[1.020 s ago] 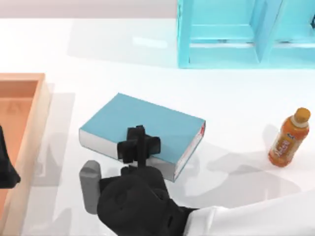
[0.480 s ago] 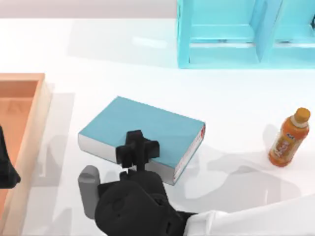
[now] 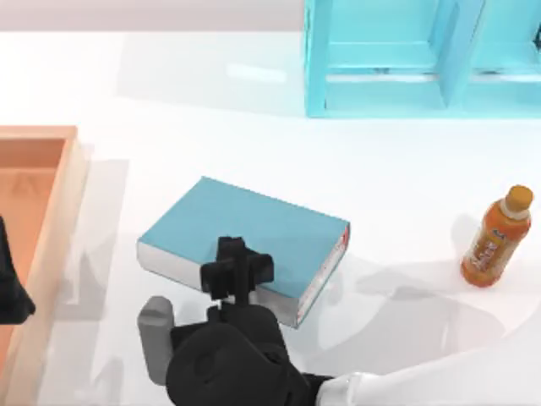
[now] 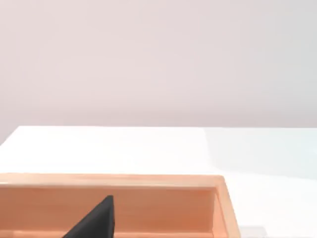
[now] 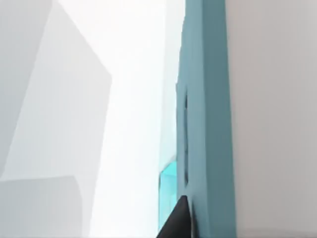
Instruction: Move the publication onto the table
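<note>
Teal publication is just above the white worktop, held at its near edge by the right gripper. Its jaws are pinching it; lowering, release and retreat seem left.

No legible text, numbers or signs. The orange bottle carries a label with a white, logo-like patch and dark marks, too small to read. The publication has a plain teal cover without title or printing; a small red mark sits at its spine corner, not readable as characters
</note>
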`<move>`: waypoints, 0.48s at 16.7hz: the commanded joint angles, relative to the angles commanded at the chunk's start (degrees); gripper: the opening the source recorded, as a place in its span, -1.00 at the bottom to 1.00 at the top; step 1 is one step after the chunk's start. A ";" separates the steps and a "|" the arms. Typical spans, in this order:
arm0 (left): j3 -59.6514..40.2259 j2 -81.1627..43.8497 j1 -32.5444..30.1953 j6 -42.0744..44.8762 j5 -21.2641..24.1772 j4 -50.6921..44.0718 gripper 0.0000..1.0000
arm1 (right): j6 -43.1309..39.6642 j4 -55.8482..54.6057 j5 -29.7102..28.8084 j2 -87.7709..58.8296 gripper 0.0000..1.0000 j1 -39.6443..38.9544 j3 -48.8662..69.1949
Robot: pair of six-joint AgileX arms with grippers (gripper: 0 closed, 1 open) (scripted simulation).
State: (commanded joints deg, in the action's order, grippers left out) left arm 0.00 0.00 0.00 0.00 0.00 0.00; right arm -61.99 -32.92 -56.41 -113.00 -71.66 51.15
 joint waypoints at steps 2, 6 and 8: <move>0.00 0.00 0.00 0.00 0.00 0.00 1.00 | 0.02 -2.08 -0.02 -1.59 -1.00 0.01 -0.51; 0.00 0.00 0.00 0.00 0.00 0.00 1.00 | 0.02 -2.52 -0.02 -1.92 -1.00 0.02 -0.62; 0.00 0.00 0.00 0.00 0.00 0.00 1.00 | 0.02 -2.52 -0.02 -1.92 -0.70 0.02 -0.62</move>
State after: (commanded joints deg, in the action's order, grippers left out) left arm 0.00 0.00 0.00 0.00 0.00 0.00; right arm -61.97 -35.45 -56.43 -114.92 -71.64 50.53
